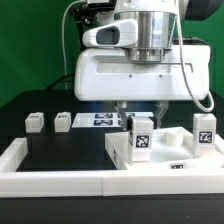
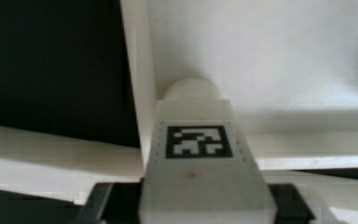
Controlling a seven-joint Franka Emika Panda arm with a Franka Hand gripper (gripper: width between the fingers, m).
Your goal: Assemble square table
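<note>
The square table's slab [image 1: 172, 152] lies at the exterior view's right. A tagged white leg [image 1: 140, 135] stands upright over the slab's near-left part, and my gripper [image 1: 138, 116] comes down on it from above. In the wrist view the leg [image 2: 199, 140] runs out from between my dark fingers [image 2: 115, 203], which press against both its sides with no gap showing; my gripper [image 2: 202, 205] is shut on it. The leg's tapered end points at the slab [image 2: 282, 60]. Another tagged leg [image 1: 206, 128] stands on the slab's far right. Two more legs [image 1: 35, 122] [image 1: 64, 120] sit on the black surface at the left.
The marker board [image 1: 101, 120] lies behind, under the arm's white body. A long white rim [image 1: 55, 182] borders the black work surface at the front and left.
</note>
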